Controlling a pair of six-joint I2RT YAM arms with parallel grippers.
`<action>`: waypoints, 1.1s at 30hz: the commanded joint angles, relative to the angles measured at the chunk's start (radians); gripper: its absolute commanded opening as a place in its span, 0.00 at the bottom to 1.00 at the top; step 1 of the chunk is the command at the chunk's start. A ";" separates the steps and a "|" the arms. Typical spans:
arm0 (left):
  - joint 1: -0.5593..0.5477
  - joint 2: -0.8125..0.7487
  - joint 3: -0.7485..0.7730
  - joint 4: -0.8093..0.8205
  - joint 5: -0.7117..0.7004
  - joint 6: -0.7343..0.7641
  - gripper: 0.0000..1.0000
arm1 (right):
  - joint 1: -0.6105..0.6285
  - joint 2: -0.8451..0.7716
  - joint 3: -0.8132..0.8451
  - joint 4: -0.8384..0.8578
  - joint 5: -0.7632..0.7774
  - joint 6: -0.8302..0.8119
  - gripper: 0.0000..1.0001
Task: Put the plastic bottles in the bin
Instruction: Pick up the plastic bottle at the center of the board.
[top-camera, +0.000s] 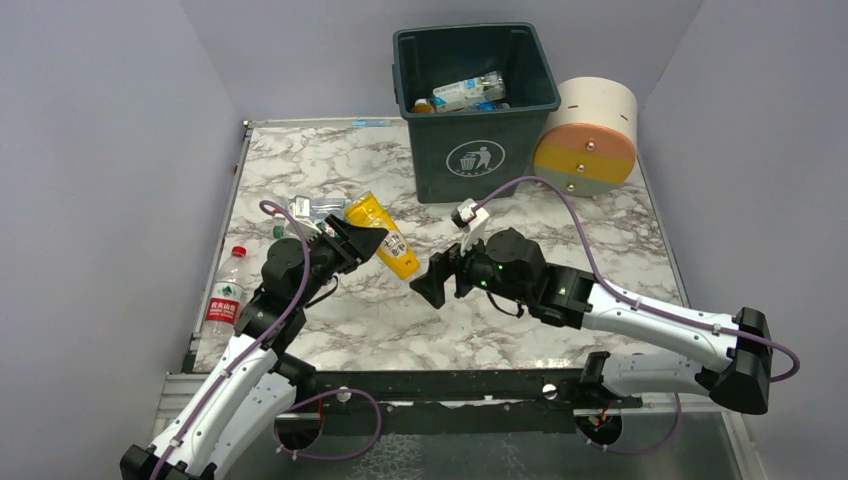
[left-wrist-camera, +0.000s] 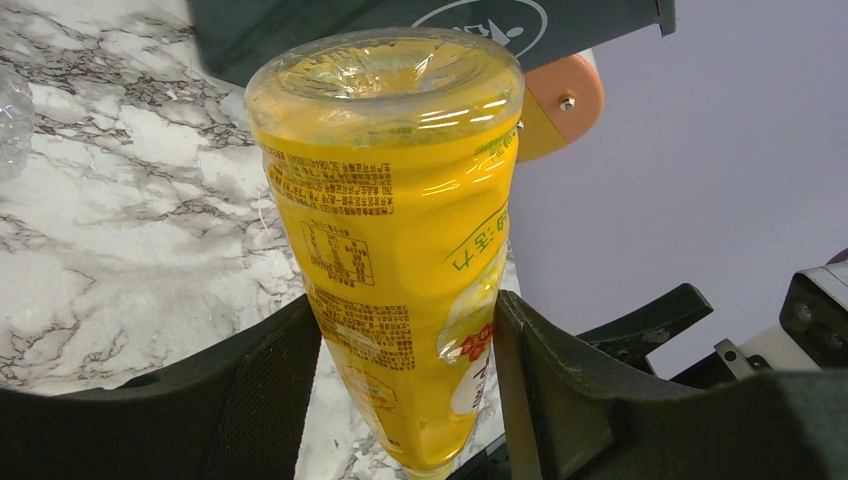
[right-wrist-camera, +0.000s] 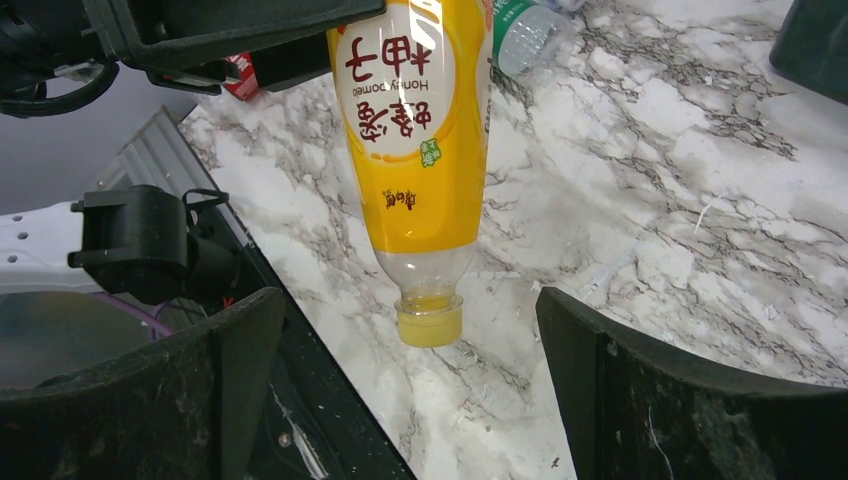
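Note:
My left gripper (top-camera: 357, 243) is shut on the yellow-orange bottle (top-camera: 385, 232) and holds it tilted above the table, cap pointing toward my right arm. In the left wrist view the bottle (left-wrist-camera: 390, 220) sits between both fingers (left-wrist-camera: 270, 390), base up. My right gripper (top-camera: 437, 281) is open and empty just right of the cap. In the right wrist view the cap (right-wrist-camera: 430, 320) hangs just ahead of the open right gripper (right-wrist-camera: 410, 375), touching neither finger. The dark green bin (top-camera: 475, 150) stands at the back with several bottles (top-camera: 468, 92) inside.
Clear bottles (top-camera: 312, 208) lie behind my left gripper. A red-labelled bottle (top-camera: 225, 297) lies at the table's left edge. A cream-and-orange cylinder (top-camera: 590, 135) leans right of the bin. Grey walls close in both sides.

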 joint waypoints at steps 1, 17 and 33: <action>-0.003 -0.007 -0.001 0.027 -0.015 0.014 0.63 | 0.003 -0.016 0.032 -0.006 0.030 0.009 1.00; -0.003 0.152 0.157 0.106 -0.013 0.080 0.63 | 0.003 -0.101 0.119 -0.111 0.069 -0.007 1.00; 0.010 0.511 0.549 0.198 0.052 0.214 0.63 | 0.002 -0.271 0.120 -0.240 0.198 0.072 1.00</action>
